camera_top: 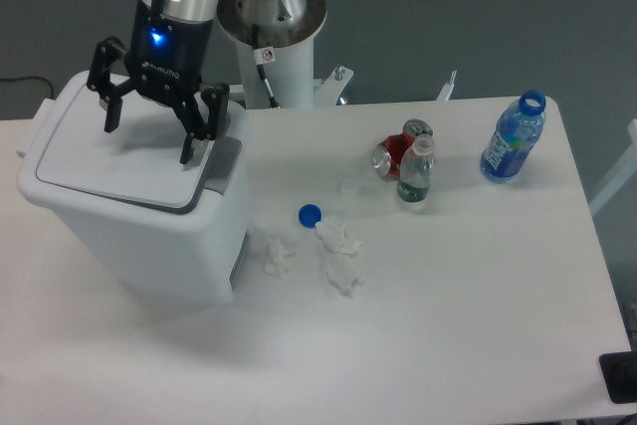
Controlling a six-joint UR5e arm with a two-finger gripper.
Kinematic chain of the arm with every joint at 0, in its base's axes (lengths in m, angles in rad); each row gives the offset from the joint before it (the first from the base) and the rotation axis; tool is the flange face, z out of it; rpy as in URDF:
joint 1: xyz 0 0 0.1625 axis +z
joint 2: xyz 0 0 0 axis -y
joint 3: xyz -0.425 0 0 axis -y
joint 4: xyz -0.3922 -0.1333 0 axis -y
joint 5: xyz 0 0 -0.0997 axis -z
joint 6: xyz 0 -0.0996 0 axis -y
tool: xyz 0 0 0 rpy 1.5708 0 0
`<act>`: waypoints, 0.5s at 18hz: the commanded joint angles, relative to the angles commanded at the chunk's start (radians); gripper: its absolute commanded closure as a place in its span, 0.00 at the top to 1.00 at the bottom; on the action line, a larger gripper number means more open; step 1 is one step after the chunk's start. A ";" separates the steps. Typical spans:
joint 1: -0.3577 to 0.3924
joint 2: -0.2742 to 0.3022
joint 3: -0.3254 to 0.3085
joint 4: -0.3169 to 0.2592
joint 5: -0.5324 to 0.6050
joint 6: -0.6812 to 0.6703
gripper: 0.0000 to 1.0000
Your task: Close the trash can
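A: Where does the trash can (139, 221) sit relative to the hand (151, 136)?

B: Directly under it, at the left end of the tabletop (448, 296). The bin's long axis runs from the back left toward the front right, and the grey tab (221, 166) is on the right end, just beside the right finger.

A: And the lid (114, 156)?

B: It looks nearly flat on the rim, perhaps not fully seated at the tab end; I judge a short downward press would finish it.

A: How is the hand posed?

B: Pointing down at a slant over the lid, fingers spread wide apart and holding nothing. Whether the tips touch the lid, I cannot tell.
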 joint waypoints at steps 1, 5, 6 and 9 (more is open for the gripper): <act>0.000 0.000 -0.002 0.000 0.000 0.002 1.00; 0.003 -0.011 -0.002 0.000 -0.002 0.023 1.00; 0.003 -0.011 -0.002 0.000 -0.002 0.025 1.00; 0.003 -0.012 0.000 0.000 -0.002 0.026 1.00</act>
